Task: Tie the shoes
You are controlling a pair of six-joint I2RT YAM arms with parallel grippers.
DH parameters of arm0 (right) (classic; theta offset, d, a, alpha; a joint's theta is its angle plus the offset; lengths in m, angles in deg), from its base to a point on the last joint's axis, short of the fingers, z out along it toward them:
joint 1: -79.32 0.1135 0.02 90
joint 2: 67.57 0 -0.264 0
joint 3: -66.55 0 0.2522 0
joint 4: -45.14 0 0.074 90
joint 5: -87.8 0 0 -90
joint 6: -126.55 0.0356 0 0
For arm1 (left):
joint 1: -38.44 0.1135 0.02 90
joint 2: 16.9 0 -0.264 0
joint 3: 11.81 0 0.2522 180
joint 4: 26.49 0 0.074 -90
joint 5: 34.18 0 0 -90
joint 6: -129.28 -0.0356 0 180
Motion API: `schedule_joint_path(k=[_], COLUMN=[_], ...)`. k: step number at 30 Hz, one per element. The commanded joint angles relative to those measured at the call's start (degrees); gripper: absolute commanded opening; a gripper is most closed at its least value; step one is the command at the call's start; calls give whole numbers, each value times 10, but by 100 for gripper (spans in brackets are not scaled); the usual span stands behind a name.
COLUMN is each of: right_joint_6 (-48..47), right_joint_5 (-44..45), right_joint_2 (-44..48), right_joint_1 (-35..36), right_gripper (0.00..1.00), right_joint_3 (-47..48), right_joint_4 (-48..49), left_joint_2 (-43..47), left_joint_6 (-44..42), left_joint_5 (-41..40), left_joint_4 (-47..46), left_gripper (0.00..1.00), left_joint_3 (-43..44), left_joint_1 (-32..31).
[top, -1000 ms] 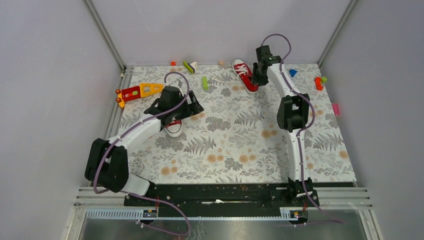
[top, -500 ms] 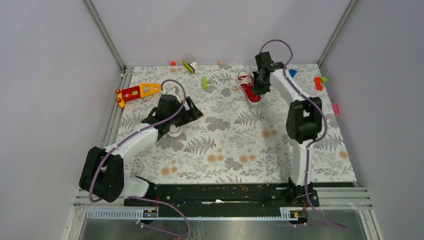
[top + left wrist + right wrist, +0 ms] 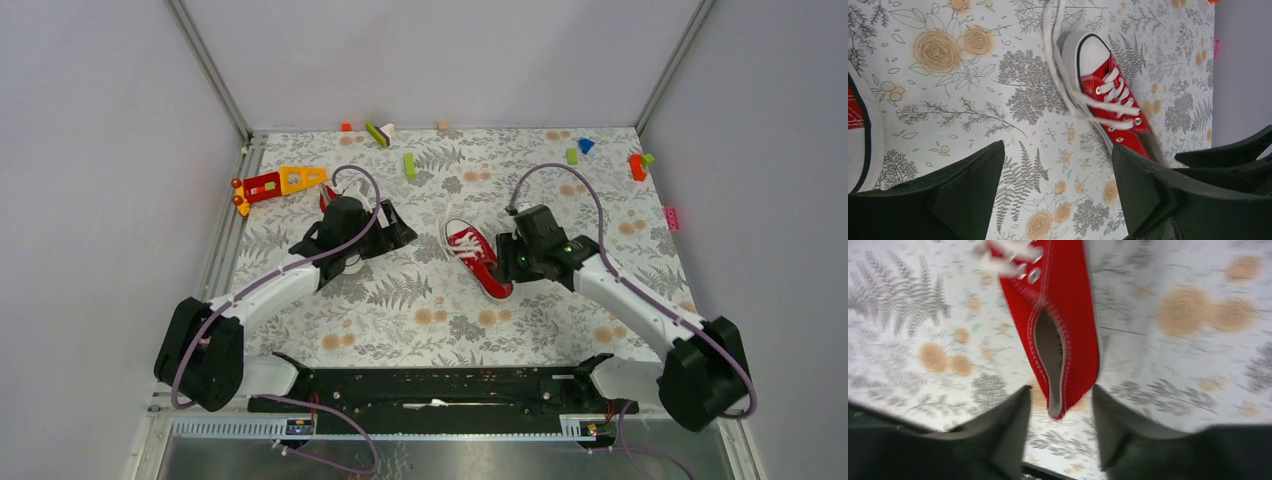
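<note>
One red shoe [image 3: 478, 258] with white laces lies at the middle of the floral table, toe toward the back left, and also shows in the left wrist view [image 3: 1110, 102]. My right gripper [image 3: 512, 257] is at its heel. In the right wrist view the fingers are opening on either side of the heel [image 3: 1068, 365], around the right gripper's midpoint [image 3: 1061, 388]. The other shoe [image 3: 346, 264] lies mostly hidden under my left arm; its sole shows at the view's edge [image 3: 859, 125]. My left gripper [image 3: 394, 227] hangs open over bare table [image 3: 1058, 148], between the two shoes.
A red-and-yellow toy piece [image 3: 280, 182] lies at the left edge. Small blocks are scattered along the back: green [image 3: 409, 165], green-and-white [image 3: 378, 132], blue [image 3: 585, 145], red [image 3: 636, 166]. Loose laces [image 3: 1053, 60] trail from the middle shoe's toe. Grey walls enclose the table.
My right arm has swung from the far back to the table's middle, bringing the red shoe with it. Its fingers have opened wider. The left gripper has shifted slightly and stayed open.
</note>
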State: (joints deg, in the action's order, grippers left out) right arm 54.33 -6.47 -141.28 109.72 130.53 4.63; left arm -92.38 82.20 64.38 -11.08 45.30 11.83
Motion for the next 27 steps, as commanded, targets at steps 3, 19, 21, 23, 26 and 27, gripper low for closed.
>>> schedule_joint_path(k=[3,19,21,23,26,27], right_joint_6=[54,231,244,270,307,313], right_joint_5=[265,79,46,17,21,27], right_joint_2=[80,154,160,177,190,187], right_joint_1=[-21,22,31,38,41,41], right_gripper=[94,73,70,64,52,49], right_joint_3=[-14,-147,-176,-219,-274,-283], right_joint_4=[-39,64,97,153,226,243], left_joint_2=[27,-229,-281,-334,-393,-413], left_joint_6=[-14,-119,-121,-124,-119,-115], left_joint_5=[-27,10,44,60,89,98], left_joint_4=[-17,119,144,155,160,163], left_gripper=[84,81,79,78,77,76], left_joint_3=[16,320,381,429,484,507], left_joint_1=[-35,-41,-35,-33,-31,-31])
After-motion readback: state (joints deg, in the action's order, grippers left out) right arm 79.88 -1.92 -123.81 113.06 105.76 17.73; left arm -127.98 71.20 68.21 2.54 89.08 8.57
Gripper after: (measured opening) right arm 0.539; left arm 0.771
